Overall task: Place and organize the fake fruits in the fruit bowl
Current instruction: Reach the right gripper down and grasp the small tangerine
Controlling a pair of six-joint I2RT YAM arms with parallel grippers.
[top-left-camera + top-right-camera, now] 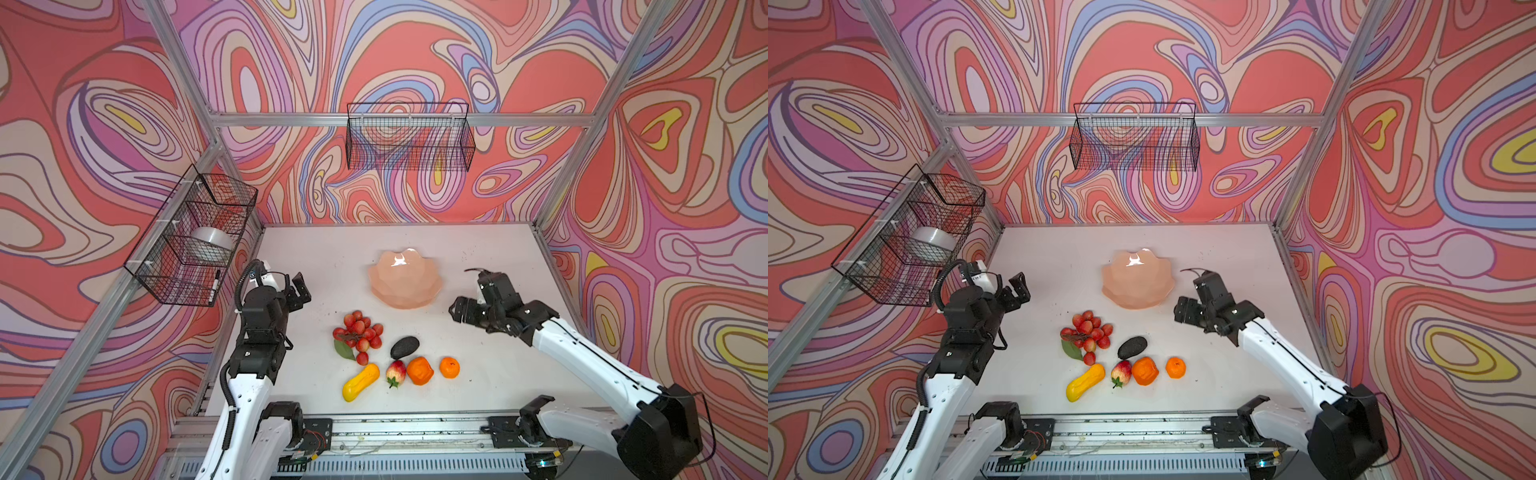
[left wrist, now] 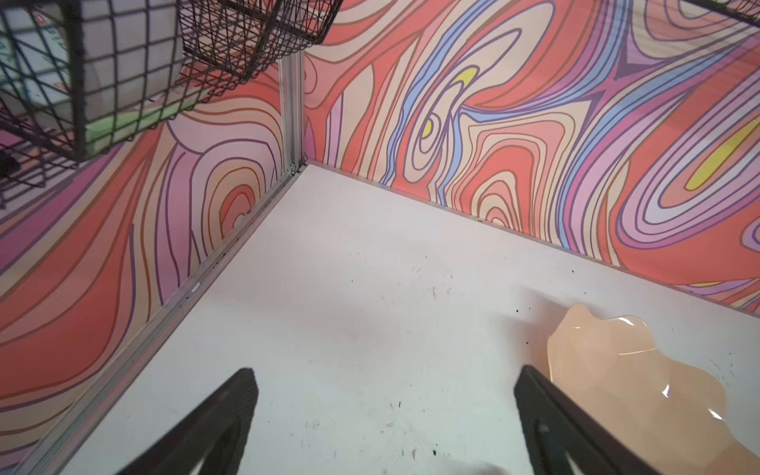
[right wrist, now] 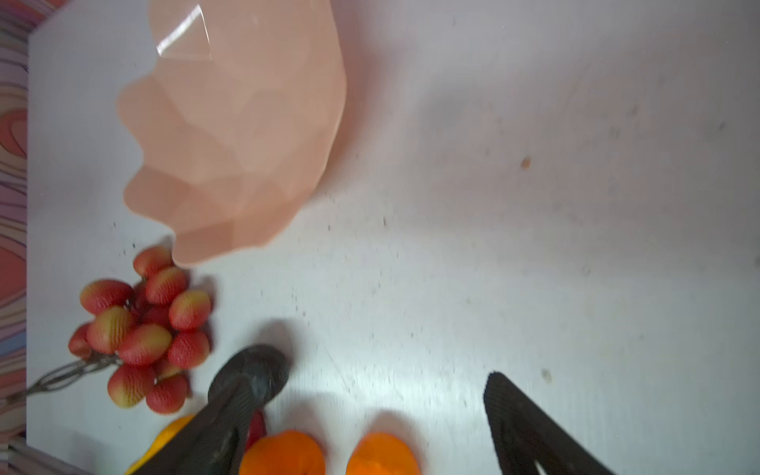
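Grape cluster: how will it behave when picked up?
The grape cluster probably flops: separate berries hang off thin wiry stems. Unlikely to roll, since it lies spread flat. Ribbed berry skins likely aren't slippery.

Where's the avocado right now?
In both top views the avocado lies on the table, right of the grape cluster, just behind the strawberry and larger orange.

left arm [image 1: 257, 332] folded upright at the left side, left gripper [image 1: 300, 289] aimed forward and slightly down, jaws spread wide and empty, right arm [image 1: 582, 353] stretched low toward the middle, right gripper [image 1: 467, 293] tilted downward, jaws apart and empty
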